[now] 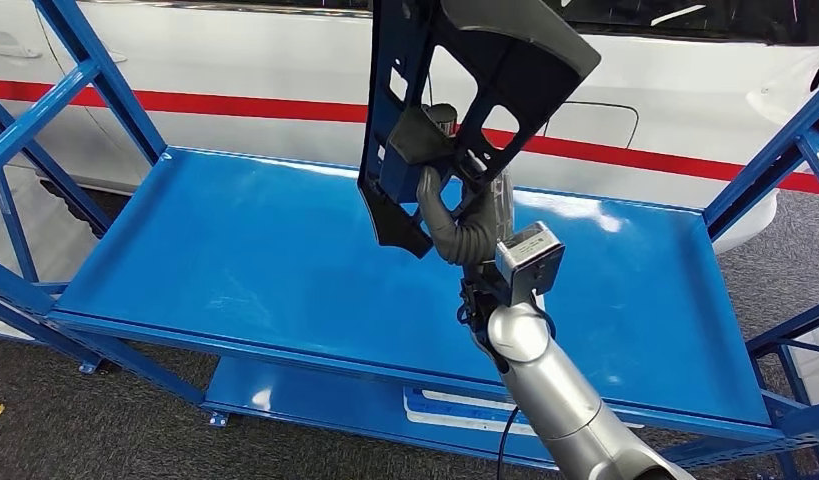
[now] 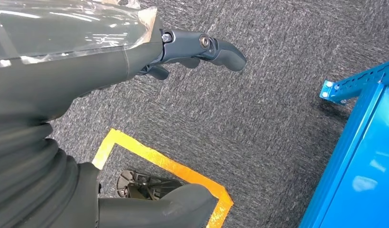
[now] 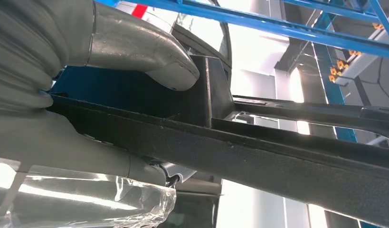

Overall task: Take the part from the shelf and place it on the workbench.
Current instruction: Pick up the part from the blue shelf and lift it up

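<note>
One hand is loaded: the right hand (image 1: pixel 463 222) grips the part (image 1: pixel 455 95), a dark flat plastic panel with cut-outs, thumb on one face and fingers wrapped round the other side. In the right wrist view the thumb (image 3: pixel 149 61) presses the top face of the panel (image 3: pixel 278 152), with the panel edge clamped between thumb and fingers below. The grip sits at the lower end of the panel; the rest stands up nearly upright, slightly tilted, above the hand.

The right arm (image 1: pixel 560 400) comes in from below, crossing the front lip of the shelf (image 1: pixel 285 270). The part hangs in the air over the middle of the blue shelf deck, not touching it. The deck around it is bare blue sheet on both sides of the hand. Diagonal blue braces (image 1: pixel 95 80) close in the left end, and more braces (image 1: pixel 775 150) the right end. A lower shelf level (image 1: pixel 315 395) shows under the front lip.

The left hand (image 2: pixel 197 50) hangs over grey carpet (image 2: pixel 259 109), fingers spread and holding nothing. A yellow floor tape outline (image 2: pixel 159 161) lies under it, and a blue shelf corner (image 2: pixel 354 142) is well apart to one side.

Beyond the shelf stands a white car body (image 1: pixel 235 70) with a red stripe (image 1: pixel 235 105).
</note>
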`<state>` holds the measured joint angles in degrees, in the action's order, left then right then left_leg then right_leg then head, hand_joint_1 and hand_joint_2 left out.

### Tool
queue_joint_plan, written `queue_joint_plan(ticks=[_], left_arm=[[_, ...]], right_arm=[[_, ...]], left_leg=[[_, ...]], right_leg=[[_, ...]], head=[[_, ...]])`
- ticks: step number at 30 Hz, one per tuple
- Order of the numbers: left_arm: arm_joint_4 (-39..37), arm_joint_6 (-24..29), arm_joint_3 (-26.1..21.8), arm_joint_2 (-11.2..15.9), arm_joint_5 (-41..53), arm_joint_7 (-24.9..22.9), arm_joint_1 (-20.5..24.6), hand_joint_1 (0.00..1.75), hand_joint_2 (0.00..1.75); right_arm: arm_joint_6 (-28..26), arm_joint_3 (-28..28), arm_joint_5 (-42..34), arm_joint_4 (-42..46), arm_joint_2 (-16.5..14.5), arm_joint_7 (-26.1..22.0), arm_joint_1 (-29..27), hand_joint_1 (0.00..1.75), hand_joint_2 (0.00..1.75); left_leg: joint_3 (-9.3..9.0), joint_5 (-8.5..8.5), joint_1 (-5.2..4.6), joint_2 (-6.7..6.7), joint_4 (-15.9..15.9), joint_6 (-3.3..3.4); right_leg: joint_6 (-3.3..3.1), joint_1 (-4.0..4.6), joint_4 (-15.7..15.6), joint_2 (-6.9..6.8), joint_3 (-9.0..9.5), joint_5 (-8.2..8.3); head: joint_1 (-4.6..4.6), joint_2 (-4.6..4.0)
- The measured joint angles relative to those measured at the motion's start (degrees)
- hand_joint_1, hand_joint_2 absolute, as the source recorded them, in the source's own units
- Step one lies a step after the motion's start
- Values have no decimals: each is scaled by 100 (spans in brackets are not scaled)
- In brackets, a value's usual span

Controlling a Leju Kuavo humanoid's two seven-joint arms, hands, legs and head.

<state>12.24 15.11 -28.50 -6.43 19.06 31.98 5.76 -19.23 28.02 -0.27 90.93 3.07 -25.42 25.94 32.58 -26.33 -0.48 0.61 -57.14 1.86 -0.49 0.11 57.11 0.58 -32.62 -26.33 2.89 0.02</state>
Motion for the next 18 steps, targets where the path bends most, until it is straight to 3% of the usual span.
queue_joint_plan(ticks=[3, 6, 8, 9, 11, 13, 14, 16, 17, 18], left_arm=[[0, -9, -5, 5, 6, -1, 0, 0, 175], [0, -50, -8, 28, 8, 1, 0, 0, 175], [0, -87, -9, 31, 9, 10, 0, 0, 175], [0, -101, -9, 28, 9, 16, 0, 0, 175], [0, -125, -9, 29, 10, 22, -2, 0, 175], [0, -150, -9, 31, 18, 25, -10, 0, 175], [0, -163, -9, 30, 31, 26, -14, 0, 175], [0, -183, -9, 30, 58, 26, -18, 0, 175], [0, -183, -9, 39, 69, 24, -14, 0, 175], [0, -179, -9, 49, 73, 21, -10, 0, 175]], right_arm=[[1, 42, -1, -26, 2, 0, 0, 175, 175], [-1, 96, 15, -27, -11, -1, -1, 175, 175], [-19, 123, 64, -18, -26, -2, -4, 175, 175], [-31, 136, 94, -13, -31, -3, -4, 175, 175], [-52, 162, 130, -12, -27, -4, -18, 175, 175], [-67, 176, 138, -12, -18, -2, -66, 175, 175], [-74, 182, 145, -10, -13, -1, -88, 175, 175], [-86, 192, 171, 13, -9, 0, -109, 175, 175], [-90, 196, 194, 31, -9, -1, -114, 175, 175], [-93, 197, 216, 60, -10, -1, -127, 175, 175]], left_leg=[[6, -8, -3, 0, -12, 16], [-8, 14, -5, -3, 16, 104], [-90, 100, 30, -20, 168, 161], [-130, 138, 54, -31, 242, 182], [-151, 163, 72, -45, 282, 200], [-145, 162, 82, -47, 272, 185], [-144, 154, 96, -45, 258, 166], [-131, 105, 137, -38, 178, 82], [-106, 67, 146, -33, 114, 22], [-72, 35, 147, -27, 47, -32]], right_leg=[[10, -14, -6, 0, 0, 6], [63, -30, -42, 4, 8, 34], [71, -8, 75, -1, -51, -41], [59, -2, 296, -4, -156, -150], [45, -37, 1061, -9, -516, -465], [103, -93, 1614, -13, -790, -631], [168, -128, 1560, -18, -770, -575], [333, -206, 818, -47, -419, -253], [379, -222, 450, -49, -229, -115], [380, -230, 207, -44, -112, -29]], head=[[-1, 0], [-2, 0], [4, 0], [10, 0], [24, 0], [27, 0], [27, 0], [30, 0], [36, 0], [35, 0]])
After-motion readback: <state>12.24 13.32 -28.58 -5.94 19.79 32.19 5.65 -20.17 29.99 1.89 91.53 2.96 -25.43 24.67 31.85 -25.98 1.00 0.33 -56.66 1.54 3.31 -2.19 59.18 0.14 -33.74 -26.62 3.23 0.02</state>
